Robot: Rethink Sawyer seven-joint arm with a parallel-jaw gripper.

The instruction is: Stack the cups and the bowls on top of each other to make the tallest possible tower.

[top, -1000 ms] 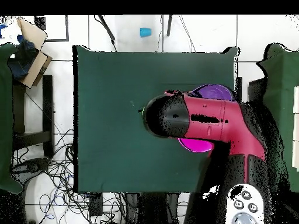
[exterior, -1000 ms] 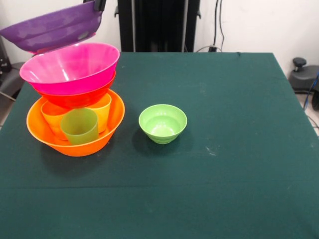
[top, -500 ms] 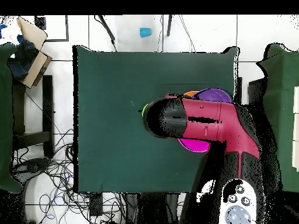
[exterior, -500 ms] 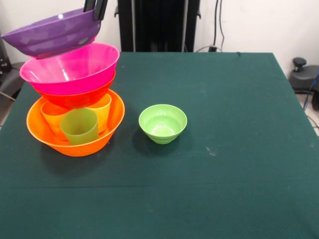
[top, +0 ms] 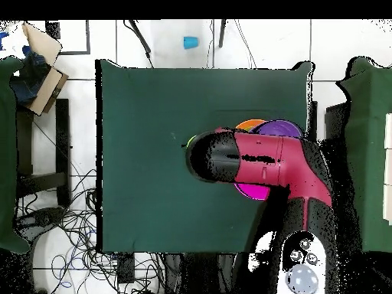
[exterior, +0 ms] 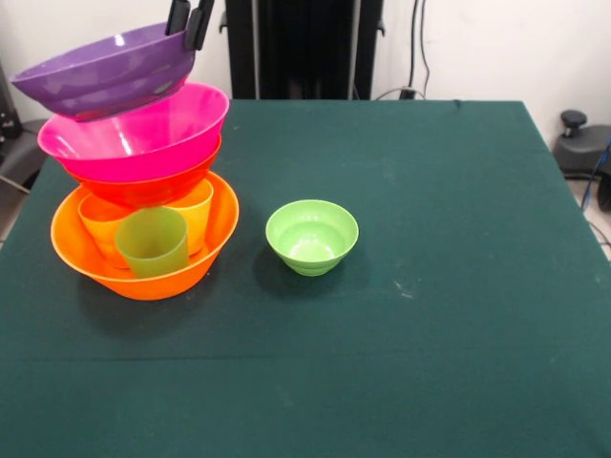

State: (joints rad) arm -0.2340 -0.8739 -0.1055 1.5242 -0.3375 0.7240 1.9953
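At the left of the front view we see the tower (exterior: pixel 143 191): a large orange bowl (exterior: pixel 196 272) rests on the green table (exterior: pixel 430 286) and holds three upright cups, a green cup (exterior: pixel 153 243) at the front, an orange cup (exterior: pixel 98 221) behind it to the left and a yellow cup (exterior: pixel 198 212) to the right. Above the cups sits a red-orange bowl (exterior: pixel 143 190), and a pink bowl (exterior: pixel 134 134) is nested in it, both opening upward. At the upper left the gripper (exterior: pixel 189 21) is clamped on the right rim of the purple bowl (exterior: pixel 100 72), which hangs over the pink bowl, tilted so that its right side is higher; we cannot tell whether the two bowls touch. A small light green bowl (exterior: pixel 311 236) stands empty and upright near the frame's centre, apart from the tower. In the overhead view the red arm (top: pixel 268 161) covers most of the pile, and a blue cup (top: pixel 190 42) lies off the table near the top edge.
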